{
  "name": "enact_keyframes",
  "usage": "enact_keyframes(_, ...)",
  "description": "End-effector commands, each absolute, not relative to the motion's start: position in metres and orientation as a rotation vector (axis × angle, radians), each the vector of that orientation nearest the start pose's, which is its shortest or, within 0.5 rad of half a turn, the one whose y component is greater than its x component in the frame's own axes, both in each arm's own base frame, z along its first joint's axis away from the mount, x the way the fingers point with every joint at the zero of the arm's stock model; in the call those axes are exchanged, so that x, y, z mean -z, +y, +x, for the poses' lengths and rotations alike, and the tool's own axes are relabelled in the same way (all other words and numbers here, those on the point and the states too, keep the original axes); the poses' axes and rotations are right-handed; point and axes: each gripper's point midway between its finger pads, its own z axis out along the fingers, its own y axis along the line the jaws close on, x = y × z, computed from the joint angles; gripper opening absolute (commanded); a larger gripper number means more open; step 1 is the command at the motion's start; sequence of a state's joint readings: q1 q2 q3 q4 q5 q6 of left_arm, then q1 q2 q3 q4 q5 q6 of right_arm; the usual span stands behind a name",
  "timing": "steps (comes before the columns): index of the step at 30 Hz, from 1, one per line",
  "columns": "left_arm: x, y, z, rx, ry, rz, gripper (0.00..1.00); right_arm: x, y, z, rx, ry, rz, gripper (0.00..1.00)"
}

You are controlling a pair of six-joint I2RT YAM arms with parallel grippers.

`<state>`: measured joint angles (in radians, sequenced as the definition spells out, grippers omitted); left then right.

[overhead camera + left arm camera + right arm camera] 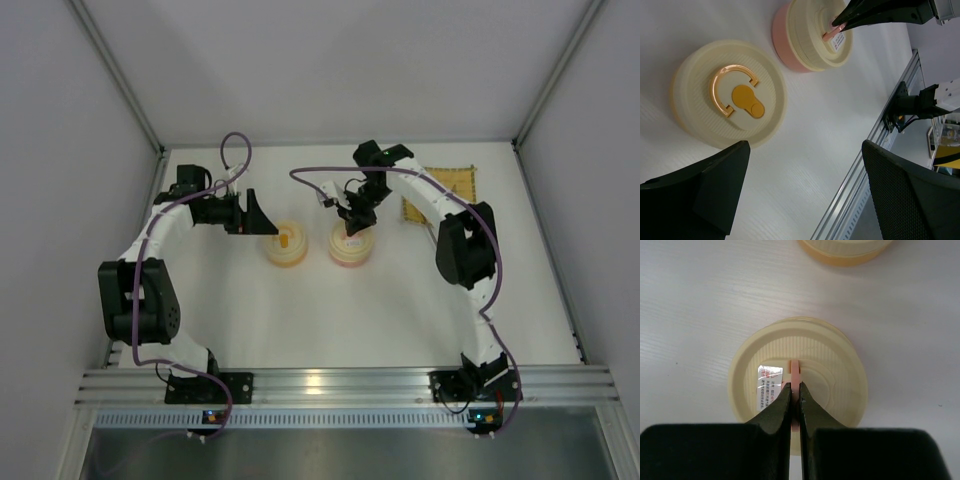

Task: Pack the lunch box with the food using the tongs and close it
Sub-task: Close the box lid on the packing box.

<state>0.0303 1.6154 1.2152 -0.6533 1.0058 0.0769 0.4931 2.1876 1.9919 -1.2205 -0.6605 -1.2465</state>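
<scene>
Two round lunch box containers with cream lids stand mid-table. The pink one [350, 250] [812, 35] [835, 365] has a thin pink lid handle [795, 371] standing upright, and my right gripper [352, 222] [795, 390] [837, 24] is shut on it from above. The orange one [285, 243] [730, 97] [847, 252] has its orange handle lying flat on the lid. My left gripper [262, 222] [805, 150] hangs open just left of the orange container, with nothing between its fingers. The food is out of view, and the tongs lie at the yellow mat, partly hidden by the right arm.
A yellow bamboo mat [440, 195] lies at the back right, partly under the right arm. The aluminium rail [330, 385] runs along the table's near edge. White walls close in the left, back and right sides.
</scene>
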Motion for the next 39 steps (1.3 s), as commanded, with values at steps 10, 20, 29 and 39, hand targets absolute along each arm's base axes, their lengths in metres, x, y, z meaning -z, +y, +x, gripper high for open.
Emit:
enact_keyframes(10, -0.17, -0.138, 0.335, 1.259, 2.255, 0.419, 0.98, -0.113, 0.291, 0.372, -0.779, 1.633, -2.014, 0.0)
enact_keyframes(20, -0.17, -0.139, 0.335, 1.265, 2.252, 0.424, 0.98, -0.112, 0.293, 0.376, -0.777, 1.638, -2.008, 0.0)
enact_keyframes(29, -0.17, -0.139, 0.335, 1.262, 2.255, 0.423, 0.98, -0.112, 0.296, 0.378, -0.778, 1.634, -2.0, 0.0)
enact_keyframes(39, -0.168, -0.138, 0.336, 1.263, 2.26, 0.415, 0.98, -0.121, 0.292, 0.366, -0.774, 1.617, -2.004, 0.0)
